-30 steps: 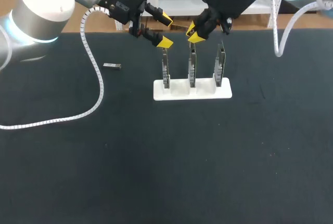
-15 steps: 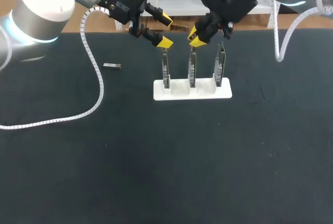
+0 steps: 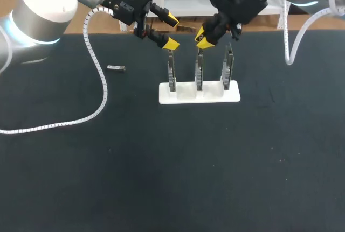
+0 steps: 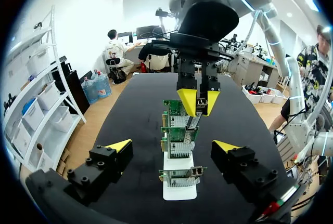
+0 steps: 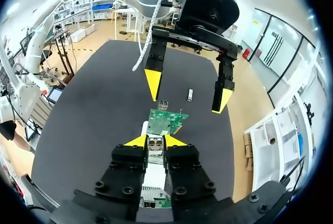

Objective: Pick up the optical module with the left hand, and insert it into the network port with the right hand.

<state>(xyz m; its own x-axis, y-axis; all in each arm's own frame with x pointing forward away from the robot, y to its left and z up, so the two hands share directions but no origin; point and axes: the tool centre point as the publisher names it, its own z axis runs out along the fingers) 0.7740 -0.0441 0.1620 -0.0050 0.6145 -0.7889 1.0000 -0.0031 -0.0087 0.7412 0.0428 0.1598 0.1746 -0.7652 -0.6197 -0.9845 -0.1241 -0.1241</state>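
Right pincer pinches the module end-down just over the middle card, apparently aligned for insertion; left pincer hangs spread alongside, clear.

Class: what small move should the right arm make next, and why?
Probably press straight down: the right gripper holds the optical module at the top of the middle card, seemingly not fully seated. The left gripper is open, clear.

My left gripper hangs with fingers spread wide above the leftmost card in a white stand. My right gripper, fingers pinched close, sits atop the middle card. A small module lies well apart on the table.
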